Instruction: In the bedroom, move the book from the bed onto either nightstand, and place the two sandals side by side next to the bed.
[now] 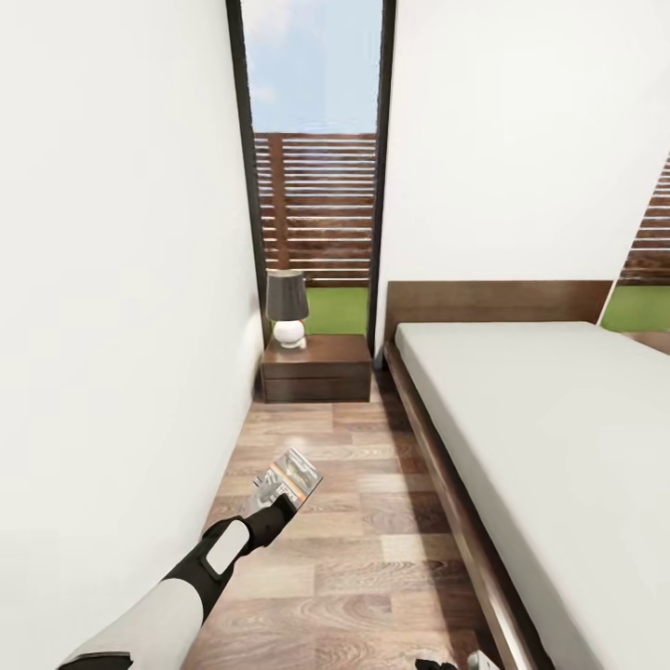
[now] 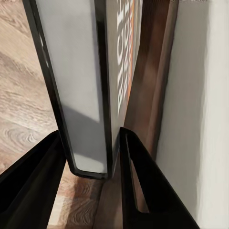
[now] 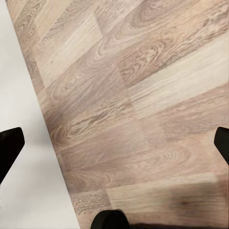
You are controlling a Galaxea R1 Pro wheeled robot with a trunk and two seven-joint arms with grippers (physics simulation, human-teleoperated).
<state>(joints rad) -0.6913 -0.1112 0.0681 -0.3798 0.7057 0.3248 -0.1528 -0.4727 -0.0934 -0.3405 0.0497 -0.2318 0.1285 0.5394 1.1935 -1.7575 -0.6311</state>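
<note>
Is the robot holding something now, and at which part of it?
Yes. The left gripper holds the book, its fingers clamped on one edge of it. The right gripper is open over the floor, holding nothing.

- Head view: bright, even daylight; the white walls (image 1: 112, 279) read near blown-out and flat.
- The tall window (image 1: 316, 167) at the far end is the apparent light source; sky pale, fence crisp.
- Wide-angle stretch: wall lines and window frame lean outward toward the top.
- Floor (image 1: 354, 558) shows a small pale sheen near the nightstand (image 1: 316, 368); soft shadow along the bed (image 1: 558, 447) frame.
- Render slightly soft overall, edges smeared.
- Left wrist view: the book (image 2: 81, 90) is close and a little blurred; a grey shadow falls across its lower page edge.
- Right wrist view: evenly lit planks, dark shadow band at one edge.
</note>
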